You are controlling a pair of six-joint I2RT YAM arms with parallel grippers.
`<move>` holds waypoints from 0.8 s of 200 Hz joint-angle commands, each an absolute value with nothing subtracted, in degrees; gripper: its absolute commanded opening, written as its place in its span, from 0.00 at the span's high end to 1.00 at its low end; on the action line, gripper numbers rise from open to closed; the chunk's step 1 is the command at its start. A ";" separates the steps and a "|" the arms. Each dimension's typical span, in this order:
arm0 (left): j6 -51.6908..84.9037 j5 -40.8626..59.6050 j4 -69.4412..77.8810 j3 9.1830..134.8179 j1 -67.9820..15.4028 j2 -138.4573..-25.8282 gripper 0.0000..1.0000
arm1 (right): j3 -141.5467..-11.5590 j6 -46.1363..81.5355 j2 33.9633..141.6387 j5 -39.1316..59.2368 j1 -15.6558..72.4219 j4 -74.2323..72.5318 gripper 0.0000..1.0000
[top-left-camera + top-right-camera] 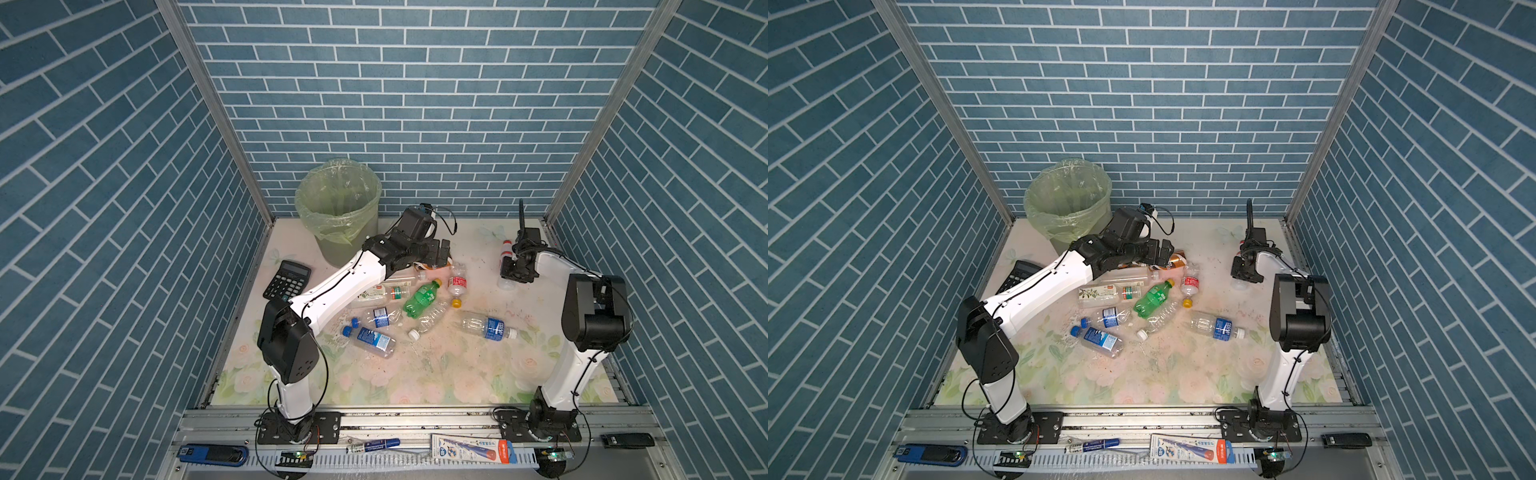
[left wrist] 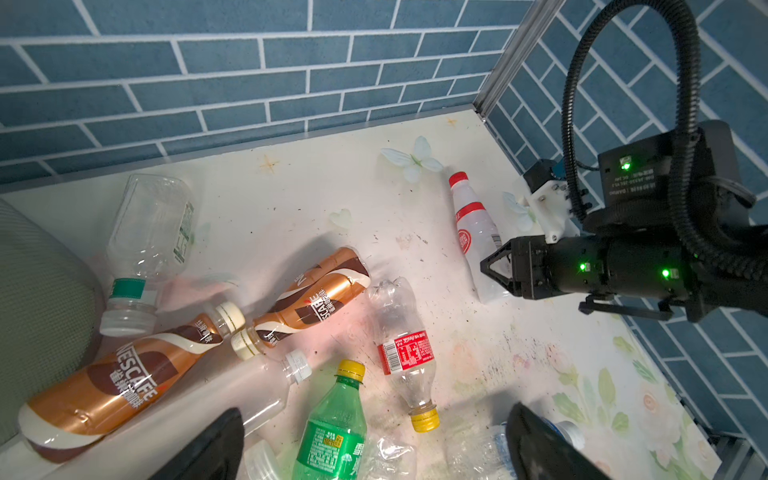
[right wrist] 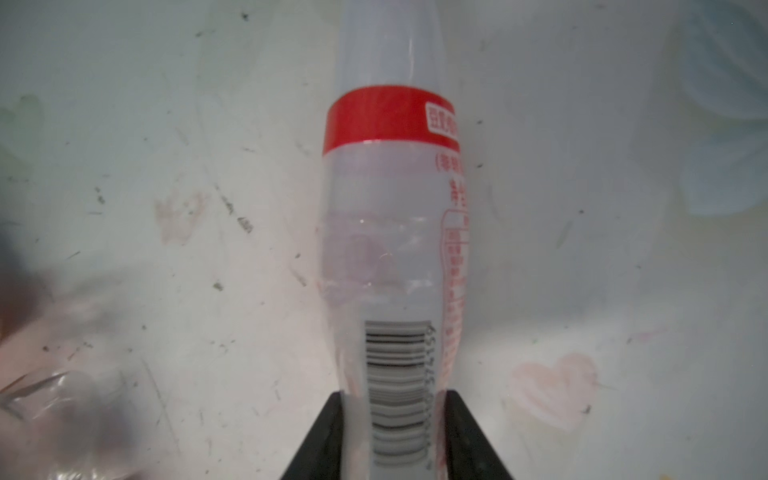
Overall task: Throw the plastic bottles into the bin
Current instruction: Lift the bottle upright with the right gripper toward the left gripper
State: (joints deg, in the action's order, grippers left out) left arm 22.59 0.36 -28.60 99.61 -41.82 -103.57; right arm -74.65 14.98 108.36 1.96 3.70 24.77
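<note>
Mid-bench (image 1: 457, 374): loose plastic bottles (image 1: 420, 297) heaped. Beyond, right gripper (image 3: 395, 436) has fingers (image 3: 320, 440) clamped low on white red-capped bottle (image 3: 395, 249), which looks to lie on the bench. Left gripper (image 2: 374, 440): fingers wide apart, empty. Lift level, skirt left gripper, release above far bin (image 1: 332, 245).

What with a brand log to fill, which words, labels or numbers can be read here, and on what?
"NESCAFE": first brown-wrapped bottle, along its side.
"SCAFE": second brown-wrapped bottle, rest unclear.
Green bottle, red-label bottle: Chinese print, too small.
White bottle with red band: barcode and red Chinese print, blurred.
Calculator keys, packet on the front rail: too small.
</note>
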 commanded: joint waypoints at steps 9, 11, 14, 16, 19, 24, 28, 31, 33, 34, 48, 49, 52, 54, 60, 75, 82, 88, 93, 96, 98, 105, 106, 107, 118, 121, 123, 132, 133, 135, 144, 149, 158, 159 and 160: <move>31.48 2.66 -33.77 106.35 -37.50 -104.21 0.01 | -76.57 14.00 100.52 3.70 10.24 28.53 0.62; 32.13 3.43 -33.82 106.68 -37.15 -104.49 0.01 | -76.56 14.00 100.08 3.91 10.69 28.45 0.62; 33.07 4.36 -33.98 107.14 -36.67 -104.80 0.01 | -76.49 13.98 99.39 4.38 11.32 28.28 0.62; 33.65 4.89 -33.94 107.47 -36.35 -105.02 0.01 | -76.47 14.02 98.98 4.65 11.75 28.23 0.62; 34.34 5.91 -33.96 107.94 -35.93 -105.37 0.01 | -76.39 13.98 98.36 4.73 12.33 28.09 0.62; 35.25 7.47 -33.90 108.63 -35.09 -105.86 0.01 | -76.33 14.02 97.08 4.75 13.44 27.75 0.62; 35.73 8.69 -33.78 109.18 -34.59 -106.32 0.01 | -76.29 14.18 96.47 4.72 14.05 27.57 0.62; 36.03 9.49 -33.69 109.70 -34.27 -106.63 0.01 | -76.29 14.42 95.89 6.30 14.50 27.33 0.62; 36.17 9.91 -33.56 109.98 -34.03 -106.86 0.01 | -76.22 14.59 95.56 6.67 14.79 27.18 0.62; 36.19 10.05 -33.52 110.14 -33.94 -107.00 0.01 | -76.21 14.63 95.46 6.85 14.86 27.12 0.62; 37.19 11.56 -33.85 112.28 -33.06 -108.57 0.01 | -76.12 15.60 92.99 9.38 16.76 25.50 0.63; 37.23 11.62 -33.93 112.52 -33.01 -108.69 0.01 | -76.11 15.67 92.81 9.48 16.90 25.40 0.63; 37.38 11.84 -34.14 113.25 -32.92 -108.98 0.01 | -76.18 15.86 92.35 9.75 17.29 25.09 0.63; 37.54 11.90 -34.29 113.74 -32.86 -109.27 0.01 | -76.20 15.94 92.06 9.98 17.55 24.88 0.63; 38.08 12.06 -34.71 114.97 -32.78 -109.91 0.01 | -76.36 16.16 91.26 10.52 18.38 24.42 0.63; 39.67 13.44 -35.04 118.04 -32.54 -111.57 0.01 | -76.68 16.17 89.59 12.05 20.50 22.89 0.63; 40.57 14.11 -34.76 119.28 -32.44 -112.32 0.01 | -76.88 16.32 89.03 12.61 21.37 22.31 0.64; 41.49 14.48 -34.55 120.06 -32.35 -112.93 0.01 | -77.11 16.42 88.60 13.39 22.04 21.90 0.64; 42.50 14.75 -34.42 120.64 -32.31 -113.31 0.01 | -77.29 16.51 88.32 14.05 22.58 21.65 0.64; 43.18 14.95 -34.20 120.90 -32.23 -113.53 0.01 | -77.33 16.59 88.19 14.32 22.92 21.44 0.64; 43.58 15.19 -33.91 121.04 -32.18 -113.64 0.01 | -77.41 16.61 88.05 14.50 23.07 21.33 0.64; 44.77 16.50 -32.11 120.99 -32.03 -114.01 0.01 | -77.51 16.70 87.62 14.72 23.94 20.72 0.64; 44.93 16.69 -31.79 120.96 -32.01 -114.00 0.01 | -77.52 16.70 87.58 14.74 24.06 20.60 0.64; 45.05 16.91 -31.54 120.91 -32.00 -114.04 0.01 | -77.52 16.70 87.56 14.75 24.16 20.50 0.64; 46.80 18.40 -29.39 120.90 -31.96 -114.58 0.01 | -77.26 16.86 86.83 15.00 25.17 19.26 0.64; 47.19 18.57 -28.98 120.87 -31.99 -114.68 0.01 | -77.21 16.95 86.67 15.07 25.42 18.92 0.64; 47.42 18.77 -28.71 120.94 -31.99 -114.80 0.01 | -77.18 17.07 86.53 15.06 25.56 18.73 0.64; 48.10 19.20 -27.79 121.07 -31.92 -115.17 0.01 | -77.04 17.60 86.10 15.07 26.15 17.99 0.64; 48.13 19.27 -27.74 121.09 -31.91 -115.20 0.01 | -77.01 17.68 86.03 15.10 26.26 17.87 0.64; 48.20 19.32 -27.65 121.17 -31.95 -115.24 0.01 | -76.95 17.78 85.91 15.11 26.38 17.70 0.65; 48.69 19.32 -27.22 121.36 -31.97 -115.49 0.01 | -76.74 18.09 85.43 15.22 26.83 16.95 0.65; 48.93 19.43 -26.84 121.34 -31.91 -115.49 0.01 | -76.60 18.19 85.14 15.21 27.10 16.61 0.66; 49.17 19.59 -25.91 121.06 -31.93 -115.57 0.01 | -76.34 18.36 84.71 15.28 27.52 15.97 0.66; 49.15 19.64 -25.87 121.09 -31.92 -115.57 0.01 | -76.31 18.37 84.63 15.33 27.52 15.94 0.66; 49.18 19.62 -25.77 121.06 -31.91 -115.57 0.01 | -76.26 18.37 84.59 15.36 27.60 15.84 0.66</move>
State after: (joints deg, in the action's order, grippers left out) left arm 46.72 17.67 -29.54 119.55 -32.16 -114.87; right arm -74.72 16.56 87.50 13.96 26.72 19.38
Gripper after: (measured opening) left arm 0.994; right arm 0.349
